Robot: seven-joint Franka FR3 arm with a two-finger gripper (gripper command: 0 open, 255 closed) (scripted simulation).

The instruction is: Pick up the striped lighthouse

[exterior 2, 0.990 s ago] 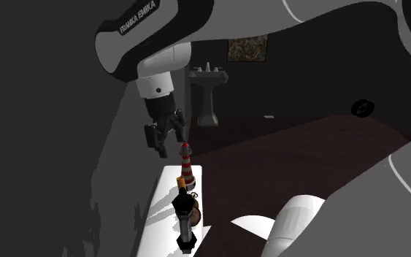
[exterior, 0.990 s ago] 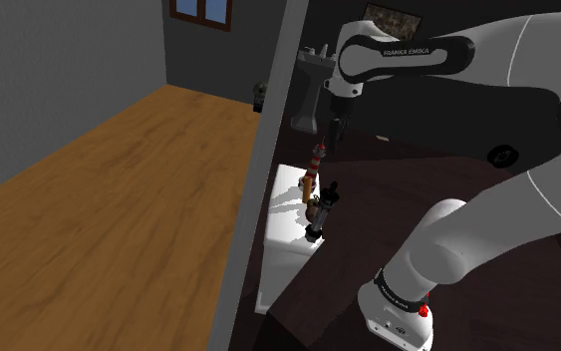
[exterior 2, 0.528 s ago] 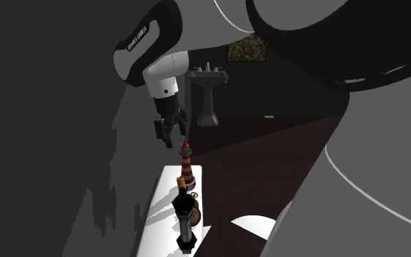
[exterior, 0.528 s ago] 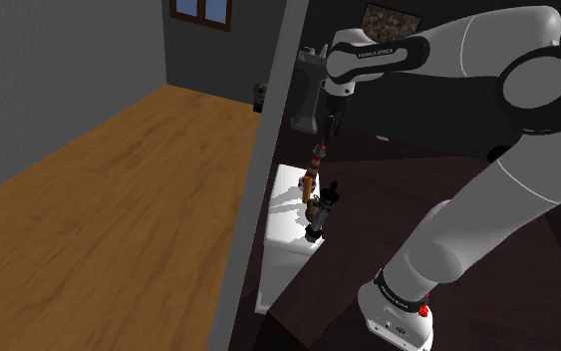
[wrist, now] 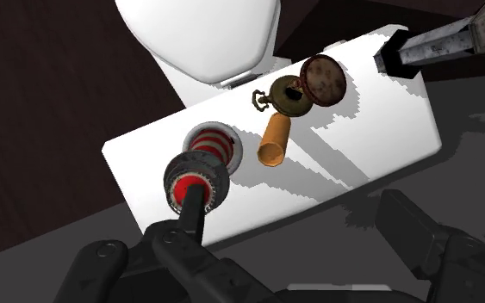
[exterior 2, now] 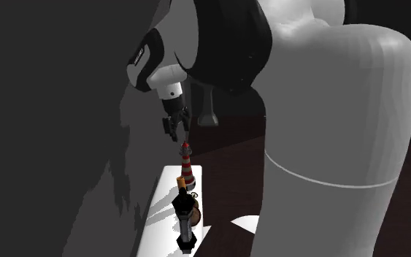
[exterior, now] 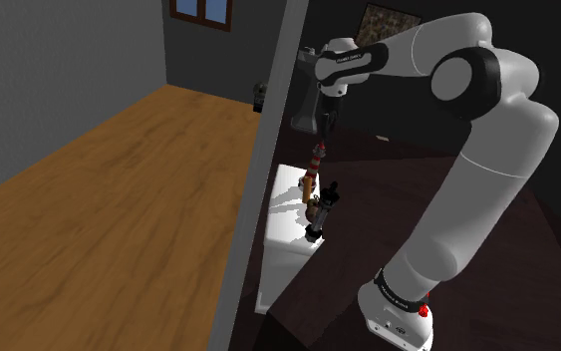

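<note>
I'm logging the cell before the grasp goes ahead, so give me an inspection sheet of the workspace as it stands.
Surface: small white table on a dark floor.
Job's things: striped lighthouse, red and white, upright on the table.
Clutter: open pocket watch, orange cylinder beside it, black and grey rod-shaped object at the table's end.
Grippers: gripper above the lighthouse, fingers open, holding nothing.
Cables: nothing seen.
Surroundings: pedestal sink, grey wall, wooden floor, window.
</note>
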